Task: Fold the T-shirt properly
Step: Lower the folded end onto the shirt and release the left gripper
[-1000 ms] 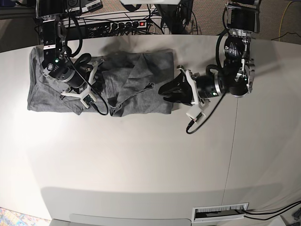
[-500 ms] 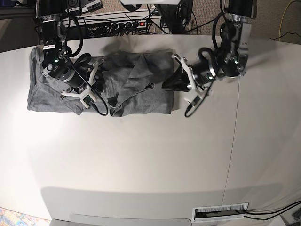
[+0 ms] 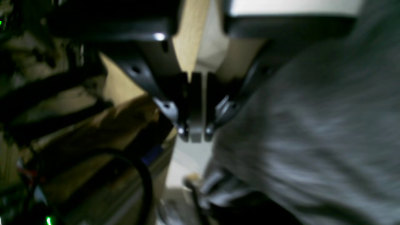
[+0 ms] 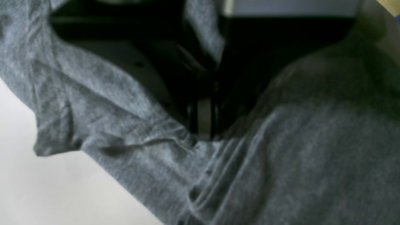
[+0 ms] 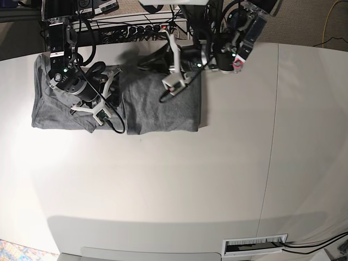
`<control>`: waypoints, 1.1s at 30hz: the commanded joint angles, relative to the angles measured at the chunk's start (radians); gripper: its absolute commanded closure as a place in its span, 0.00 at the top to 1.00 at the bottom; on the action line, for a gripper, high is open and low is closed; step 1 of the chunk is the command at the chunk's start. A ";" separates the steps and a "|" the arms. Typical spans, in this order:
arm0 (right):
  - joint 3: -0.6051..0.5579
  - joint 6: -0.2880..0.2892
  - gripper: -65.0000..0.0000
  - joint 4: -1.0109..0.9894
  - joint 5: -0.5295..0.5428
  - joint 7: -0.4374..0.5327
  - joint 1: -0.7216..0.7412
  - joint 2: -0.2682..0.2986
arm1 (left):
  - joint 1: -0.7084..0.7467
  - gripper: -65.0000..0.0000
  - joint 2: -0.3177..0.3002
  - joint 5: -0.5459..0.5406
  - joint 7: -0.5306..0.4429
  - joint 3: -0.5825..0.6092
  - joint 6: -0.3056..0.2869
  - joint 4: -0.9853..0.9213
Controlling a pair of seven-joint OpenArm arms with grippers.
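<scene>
The heather-grey T-shirt (image 5: 163, 109) lies along the table's back edge, partly folded, with a bunched ridge near its middle. My right gripper (image 5: 115, 97) lies low on the shirt's left half. In the right wrist view it (image 4: 203, 134) is shut, and the cloth (image 4: 297, 156) puckers at its tips and drapes over it. My left gripper (image 5: 144, 63) reaches over the shirt's back edge. In the left wrist view it (image 3: 195, 137) is shut; the shirt (image 3: 312, 125) lies against its right finger, and I see no cloth between the tips.
The white table (image 5: 163, 185) stretches toward the front, with a seam (image 5: 272, 136) on its right. A power strip and cables (image 5: 147, 27) lie just behind the back edge. A slotted vent (image 5: 254, 246) is at the front right.
My left arm has swung from the shirt's right edge to its back edge, moving left. The triangular flap on the shirt's right half is gone and that half lies smooth. The right arm has not moved.
</scene>
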 commanded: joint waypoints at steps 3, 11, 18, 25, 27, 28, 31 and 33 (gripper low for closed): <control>0.008 -0.005 0.00 0.019 0.009 0.018 0.014 0.013 | -0.008 0.01 0.006 0.006 -0.021 0.008 -0.011 0.043; 0.008 -0.005 0.00 0.021 0.010 0.017 0.013 0.013 | -0.048 0.01 -0.007 0.011 0.063 -0.121 -0.011 0.177; 0.008 -0.006 0.00 0.139 0.009 -0.038 0.013 0.012 | -0.070 0.00 -0.006 0.121 0.014 -0.155 0.093 0.099; 0.072 -0.006 0.00 0.198 0.006 -0.102 0.013 0.012 | -0.072 0.00 -0.004 0.372 -0.028 -0.155 0.180 0.021; 0.121 -0.006 0.00 0.202 0.008 -0.102 0.013 0.012 | -0.072 0.00 -0.004 0.459 -0.029 -0.155 0.198 0.009; 0.150 -0.006 0.00 0.202 0.012 -0.103 0.013 0.012 | -0.072 0.00 -0.007 0.488 -0.028 -0.155 0.199 0.003; 0.235 -0.005 0.00 0.202 0.045 -0.113 0.007 0.013 | -0.071 0.00 -0.040 0.502 -0.023 -0.155 0.199 -0.015; 0.285 -0.005 0.00 0.202 0.072 -0.119 -0.004 0.013 | -0.071 0.00 -0.071 0.503 -0.022 -0.155 0.198 -0.018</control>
